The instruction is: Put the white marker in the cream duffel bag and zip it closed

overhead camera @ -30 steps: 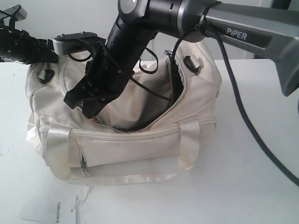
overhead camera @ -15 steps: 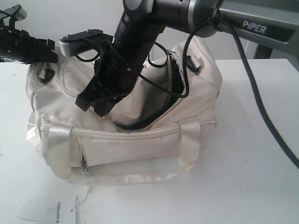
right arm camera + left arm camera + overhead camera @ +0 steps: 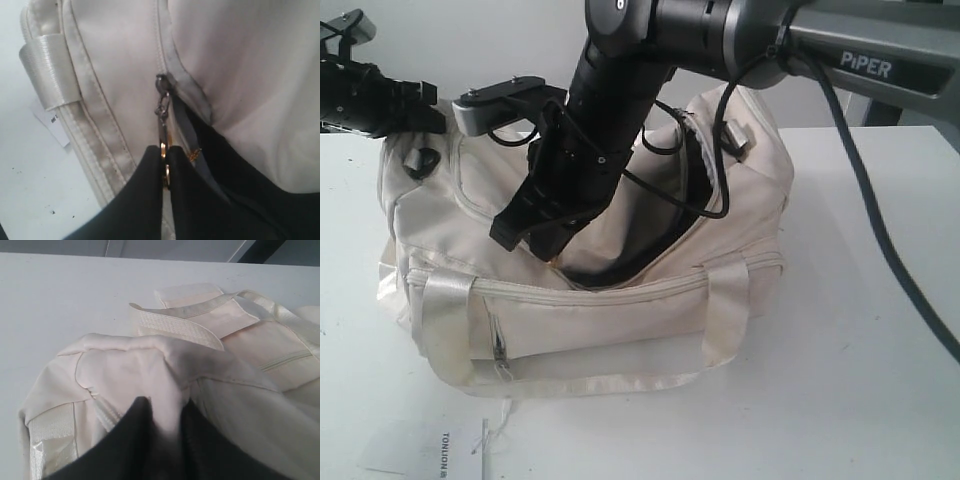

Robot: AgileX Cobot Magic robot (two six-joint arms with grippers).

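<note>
The cream duffel bag point(image 3: 620, 310) stands on the white table point(image 3: 860, 330), its top zipper partly open over a dark inside point(image 3: 620, 262). My right gripper point(image 3: 552, 250) reaches across to the left part of that opening. In the right wrist view the right gripper point(image 3: 165, 152) is shut on the metal zipper pull point(image 3: 162, 127), which hangs from the slider point(image 3: 161, 82). At the bag's left end my left gripper point(image 3: 418, 118) is shut on a fold of the bag point(image 3: 125, 365); the left gripper point(image 3: 162, 407) pinches cream fabric. The white marker is out of view.
One shiny handle hangs over the bag's front, next to a front pocket zip point(image 3: 498, 345). A paper label point(image 3: 440, 450) lies on the table before the bag. The right arm's cable point(image 3: 880, 260) loops down at the right.
My right gripper has drawn the zipper pull a little to the right along the top opening, which now shows shorter. The left gripper has kept its hold on the bag's end.
</note>
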